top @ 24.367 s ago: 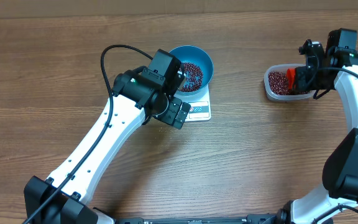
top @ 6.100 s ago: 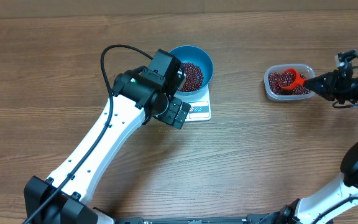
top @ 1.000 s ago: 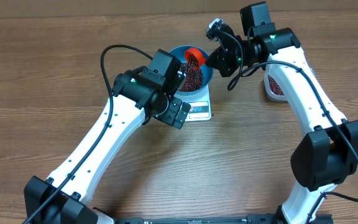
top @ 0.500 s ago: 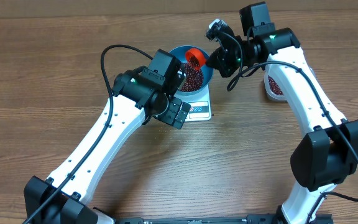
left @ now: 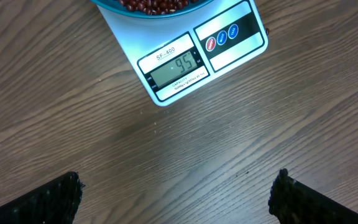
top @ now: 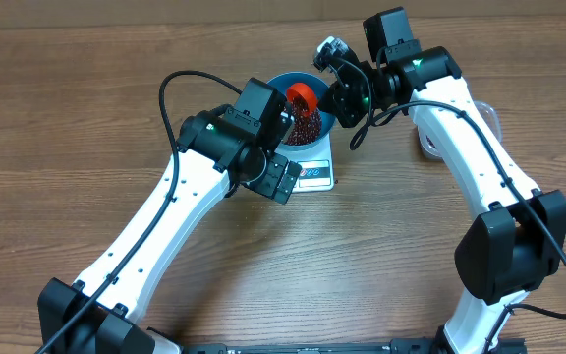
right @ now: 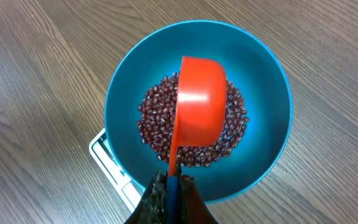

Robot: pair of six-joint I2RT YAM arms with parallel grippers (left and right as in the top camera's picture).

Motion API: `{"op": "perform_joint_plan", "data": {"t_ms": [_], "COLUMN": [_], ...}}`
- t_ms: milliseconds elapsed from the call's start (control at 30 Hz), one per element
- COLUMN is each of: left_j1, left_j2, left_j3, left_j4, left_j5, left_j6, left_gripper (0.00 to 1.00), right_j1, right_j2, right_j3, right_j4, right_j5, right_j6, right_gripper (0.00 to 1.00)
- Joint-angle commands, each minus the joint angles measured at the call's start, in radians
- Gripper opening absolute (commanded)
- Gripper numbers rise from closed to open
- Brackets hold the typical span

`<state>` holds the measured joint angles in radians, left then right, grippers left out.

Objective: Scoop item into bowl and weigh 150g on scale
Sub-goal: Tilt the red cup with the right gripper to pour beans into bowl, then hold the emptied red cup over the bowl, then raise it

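While the left tool (left: 176,200) hangs over the bare counter (left: 166,155) just in front of the scale (left: 201,53), its fingers spread wide and holding nothing, its camera looks down on the display, which reads 95. The blue bowl (right: 123,84) sits on the scale's platform, and the beans (right: 157,121) lie heaped at its bottom. Over that heap the red scoop (right: 201,106) is turned mouth down, so this looks like the end of a pour, with the weight well short of the target. Further right, the right tool (right: 169,186) is pressed together on the scoop's thin handle, pinching it above the bowl's rim.

The next move, as I judge it, is to lift the scoop clear without knocking the bowl, carry it to the clear tub (top: 426,146) at the far right, and bring smaller loads as the reading nears the mark, since an overshoot would mean taking beans out.

Whether any beans cling inside the overturned scoop cannot be seen. The right arm hides most of the tub, so its remaining stock cannot be judged. The left wrist view cuts off nearly all of the bowl.
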<state>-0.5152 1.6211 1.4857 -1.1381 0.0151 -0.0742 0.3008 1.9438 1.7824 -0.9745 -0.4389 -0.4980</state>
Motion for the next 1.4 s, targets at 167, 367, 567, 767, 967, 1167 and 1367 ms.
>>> {"op": "perform_joint_plan", "data": {"t_ms": [167, 367, 567, 767, 967, 1167, 1367], "left_j1": [-0.002, -0.002, -0.002, -0.002, -0.002, -0.002, -0.002], "left_j2": [-0.011, -0.011, -0.011, -0.011, -0.011, -0.011, -0.011], "left_j3": [0.009, 0.009, 0.009, 0.009, 0.009, 0.009, 0.009], "left_j4": [-0.003, -0.003, -0.003, -0.003, -0.003, -0.003, -0.003], "left_j5": [-0.003, -0.003, -0.003, -0.003, -0.003, -0.003, -0.003], "left_j6": [0.016, 0.015, 0.016, 0.015, 0.015, 0.015, 0.015], "left_gripper": [1.00, 1.00, 1.00, 1.00, 0.99, 1.00, 1.00], "right_j1": [0.007, 0.005, 0.013, 0.013, 0.019, 0.021, 0.021], "right_j2": [-0.051, -0.051, -0.051, -0.051, -0.051, -0.051, -0.051], "right_j3": [0.033, 0.033, 0.033, 0.033, 0.033, 0.033, 0.033], "right_j4": [-0.061, 0.001, -0.038, 0.031, 0.001, 0.016, 0.034], "right_j5": [-0.012, -0.005, -0.022, 0.043, 0.007, 0.105, 0.092], "right_j6": [-0.128, -0.047, -0.127, 0.009, -0.054, -0.007, 0.062], "right_gripper": [0.03, 0.04, 0.04, 0.04, 0.04, 0.04, 0.04]}}
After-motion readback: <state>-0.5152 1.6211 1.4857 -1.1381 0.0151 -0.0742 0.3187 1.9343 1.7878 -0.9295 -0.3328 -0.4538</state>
